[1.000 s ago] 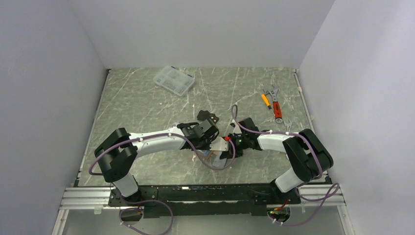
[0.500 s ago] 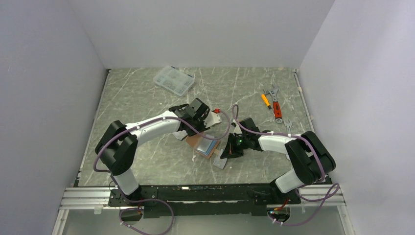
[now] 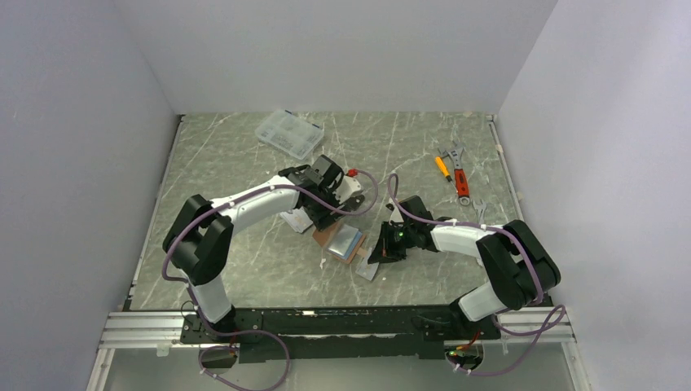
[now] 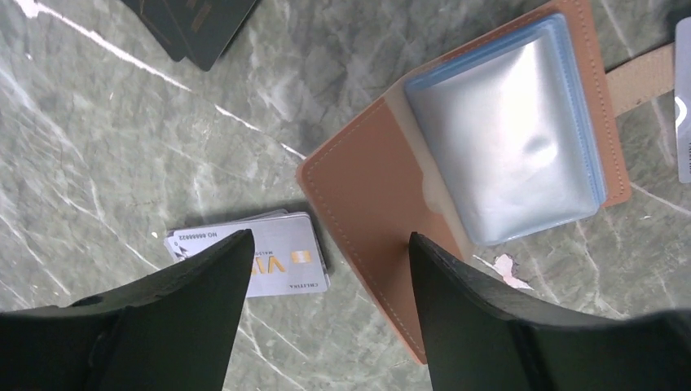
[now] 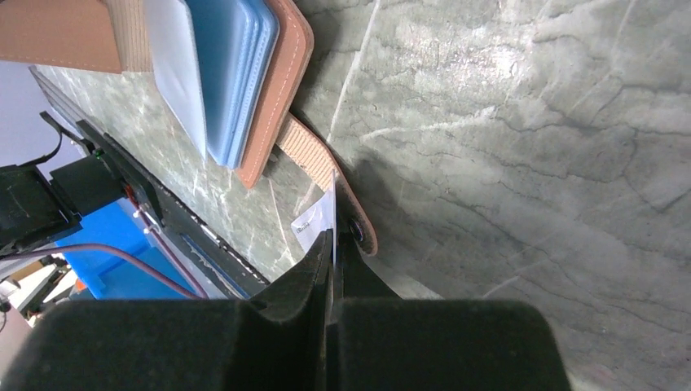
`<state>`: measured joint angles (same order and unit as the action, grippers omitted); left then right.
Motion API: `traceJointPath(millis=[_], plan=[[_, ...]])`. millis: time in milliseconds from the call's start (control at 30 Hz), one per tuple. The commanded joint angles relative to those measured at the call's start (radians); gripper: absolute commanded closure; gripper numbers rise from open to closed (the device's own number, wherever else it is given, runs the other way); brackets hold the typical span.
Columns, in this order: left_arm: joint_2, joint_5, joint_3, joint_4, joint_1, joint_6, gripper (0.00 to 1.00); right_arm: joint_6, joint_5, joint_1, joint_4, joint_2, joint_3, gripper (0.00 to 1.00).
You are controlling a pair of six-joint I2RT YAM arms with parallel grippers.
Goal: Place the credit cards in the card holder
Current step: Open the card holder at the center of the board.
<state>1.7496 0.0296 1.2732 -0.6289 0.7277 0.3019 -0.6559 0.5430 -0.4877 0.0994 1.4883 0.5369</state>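
Two fingers of the left gripper (image 4: 326, 244) stand spread wide with nothing between them, hovering above the table (image 4: 98, 147). Straddled below them are a silver card (image 4: 285, 261) and the near corner of the card holder (image 4: 383, 204). That card lies flat on another card, just beside the holder's edge. It looks light, stiff and slick, and lying flush it offers no lip, so a pinch across its short edges or a slide to tip one edge up seems the likeliest hold. The holder lies open, leather inside up, with a stack of clear sleeves (image 4: 513, 138) on its far half. These look soft and slippery, and probably need holding open for a card to enter. Two dark cards (image 4: 200, 20) lie overlapping, farther off. The right gripper (image 5: 332, 244) is closed on a thin pale card (image 5: 314, 220), held edge-up right against the holder's strap (image 5: 318, 159). The strap could snag the card's way to the sleeves. A clear compartment box (image 3: 288, 133), the wrenches (image 3: 459, 167) and a screwdriver (image 3: 442, 169) sit well apart and block nothing.
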Motion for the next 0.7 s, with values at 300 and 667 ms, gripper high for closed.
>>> traceJointPath(millis=[300,667], plan=[[0.006,0.291,0.030,-0.083,-0.064,-0.127,0.51,0.032,-0.174,0.004,0.092,-0.011,-0.031,1.00],[-0.011,0.555,-0.023,-0.054,-0.105,-0.202,1.00,-0.001,-0.058,0.005,0.053,-0.188,0.013,1.00]])
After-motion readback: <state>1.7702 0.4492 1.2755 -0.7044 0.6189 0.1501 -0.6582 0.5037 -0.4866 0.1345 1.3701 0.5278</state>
